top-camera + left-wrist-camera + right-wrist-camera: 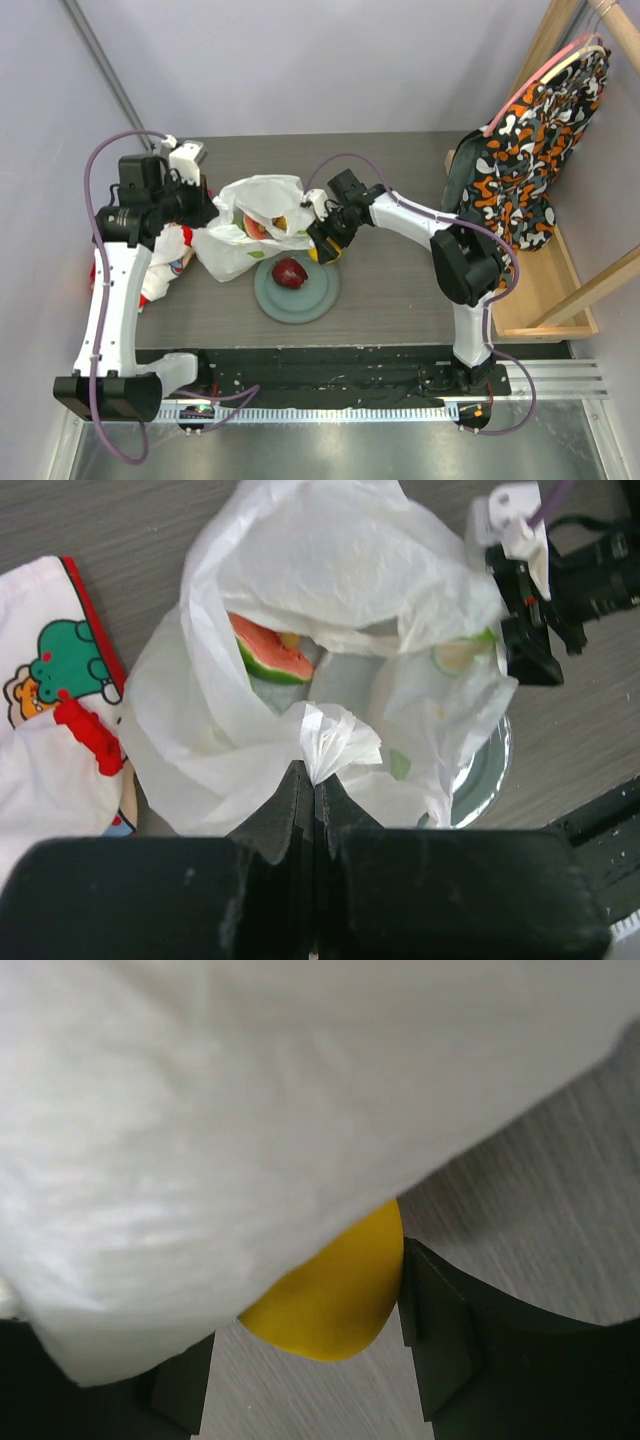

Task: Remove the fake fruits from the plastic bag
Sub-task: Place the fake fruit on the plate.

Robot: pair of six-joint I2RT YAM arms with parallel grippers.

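**Top external view:** fixed above and behind my bases, facing down on the whole table [400, 290] from afar.

**Left wrist view:** looks along my left gripper [315, 795], close to the plastic bag [330, 570].

**Right wrist view:** nearest of all. The bag and a yellow fruit [335, 1295] at my right gripper [305, 1330] fill the frame.

All three views share the bag. The top and left wrist views also share the plate [490, 770].

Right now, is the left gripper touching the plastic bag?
Touching. The left wrist view shows the left gripper shut, pinching a gathered fold of the plastic bag between its tips.
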